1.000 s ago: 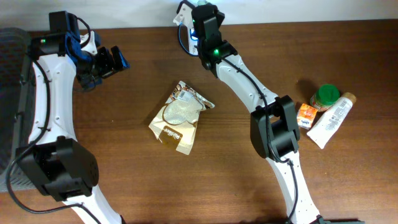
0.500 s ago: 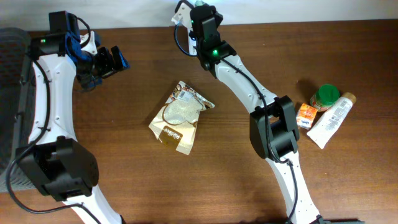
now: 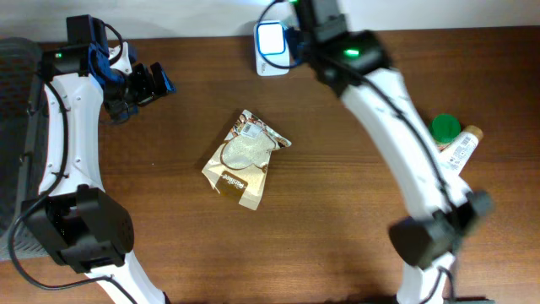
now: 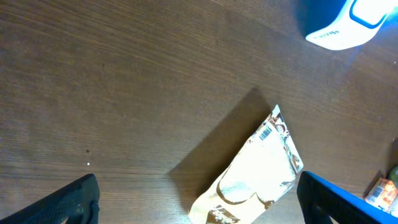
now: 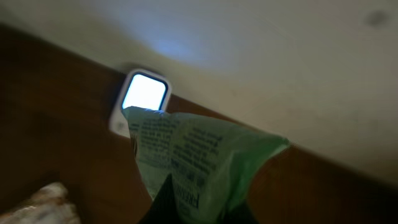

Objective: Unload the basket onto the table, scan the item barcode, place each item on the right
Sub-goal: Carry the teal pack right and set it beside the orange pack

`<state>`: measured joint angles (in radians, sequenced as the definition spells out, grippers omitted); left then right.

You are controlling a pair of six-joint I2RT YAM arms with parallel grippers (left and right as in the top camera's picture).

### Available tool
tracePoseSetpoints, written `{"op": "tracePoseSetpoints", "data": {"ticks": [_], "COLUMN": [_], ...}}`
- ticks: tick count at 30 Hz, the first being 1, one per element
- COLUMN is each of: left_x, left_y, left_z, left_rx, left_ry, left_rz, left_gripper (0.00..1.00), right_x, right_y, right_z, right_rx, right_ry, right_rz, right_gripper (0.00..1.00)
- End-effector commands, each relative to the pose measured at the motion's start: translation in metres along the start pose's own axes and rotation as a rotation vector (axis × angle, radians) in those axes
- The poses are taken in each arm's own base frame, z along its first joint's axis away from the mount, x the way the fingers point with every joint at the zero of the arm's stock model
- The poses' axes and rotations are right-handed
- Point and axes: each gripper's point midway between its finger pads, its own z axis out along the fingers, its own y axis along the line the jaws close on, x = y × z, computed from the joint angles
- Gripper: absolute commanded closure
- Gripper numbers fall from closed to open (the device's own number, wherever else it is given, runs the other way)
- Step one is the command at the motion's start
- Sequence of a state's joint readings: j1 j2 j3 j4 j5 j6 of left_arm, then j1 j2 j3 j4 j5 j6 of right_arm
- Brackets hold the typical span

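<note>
My right gripper (image 5: 198, 208) is shut on a pale green printed packet (image 5: 193, 155), which it holds up near the table's back edge. Just beyond the packet's top corner stands the white scanner (image 5: 144, 94), its window glowing blue-white. From overhead the scanner (image 3: 272, 38) sits at the back centre, with the right gripper (image 3: 308, 24) just to its right. My left gripper (image 3: 139, 84) hovers open at the back left, its fingers (image 4: 74, 199) wide apart and nothing between them. A brown-and-white pouch (image 3: 245, 158) lies flat mid-table, barcode label up (image 4: 266, 132).
A green-lidded jar (image 3: 445, 128) and a white tube (image 3: 460, 148) lie at the right, partly under the right arm. A dark mesh object (image 3: 15, 101) is at the left edge. A pale wall runs behind the table's back edge.
The right arm has swung right and stretched out, uncovering the lit scanner it hung over before. The left arm and the pouch have not moved.
</note>
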<state>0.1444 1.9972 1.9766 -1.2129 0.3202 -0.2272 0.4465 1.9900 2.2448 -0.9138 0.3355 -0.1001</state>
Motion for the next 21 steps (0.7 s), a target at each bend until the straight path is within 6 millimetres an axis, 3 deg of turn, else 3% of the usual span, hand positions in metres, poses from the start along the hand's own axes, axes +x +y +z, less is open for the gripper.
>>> {"op": "tracePoseSetpoints", "data": {"ticks": [1,8,12,18,21], "left_x": [-0.002,-0.002,-0.002,-0.002,-0.002], "left_y": [-0.001,-0.001,-0.001,-0.001,-0.001], "left_z": [-0.004,-0.004,-0.004,-0.004,-0.004], "left_rx": [-0.002,-0.002,-0.002,-0.002,-0.002], "left_ry": [-0.011,-0.011,-0.011,-0.011,-0.011], "left_rz": [0.011,0.011,0.011,0.012,0.011], "left_gripper": [0.01,0.01,0.01,0.01,0.01], "right_x": [0.028,0.146,0.201,0.279,0.299], "right_y": [-0.015,-0.066,-0.089,-0.120,-0.134], "right_z": [-0.033,-0.025,-0.012,-0.005,-0.005], "right_rx": [-0.087,0.064,0.144,0.246,0.274], "right_ry": [0.125,0.574,0.747,0.937,0.973], "right_rz": [0.308,0.462,0.548,0.674,0.718], "right_gripper": [0.96,0.96,0.96,0.96,0.96]}}
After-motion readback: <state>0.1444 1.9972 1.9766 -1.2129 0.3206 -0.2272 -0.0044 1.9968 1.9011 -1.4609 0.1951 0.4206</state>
